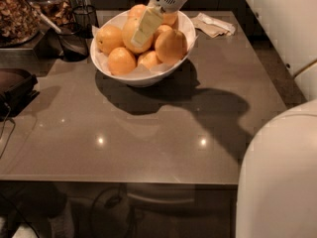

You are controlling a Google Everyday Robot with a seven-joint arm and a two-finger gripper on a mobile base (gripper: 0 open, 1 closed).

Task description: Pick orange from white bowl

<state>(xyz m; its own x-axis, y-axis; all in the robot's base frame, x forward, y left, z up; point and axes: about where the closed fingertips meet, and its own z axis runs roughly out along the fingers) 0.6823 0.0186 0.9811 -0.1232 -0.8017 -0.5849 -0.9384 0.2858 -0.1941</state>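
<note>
Several oranges fill the white bowl (143,77), which sits at the far side of the grey table (148,133), and this single camera view is all you have to work from. The gripper (143,29) reaches in from the top edge and lies across the middle of the heap, right over the central orange (128,33), the highest fruit in the pile and the likely target. From this angle you cannot tell how wide the gripper stands, nor whether it has hold of anything; its pale tip may be touching the peel, but that is only a guess.

For the step in hand, a sound grasp, I would have you centre on that top orange at its widest part and not near its crown, since a round, smooth fruit tends to squirt out of a high pinch. Keep clear of the large orange (171,46) just beside it on the right, as nudging it could set the heap rolling. Lift straight up, clear of the slanted rim, and keep away from the crumpled napkin (214,25) lying near the bowl.
</note>
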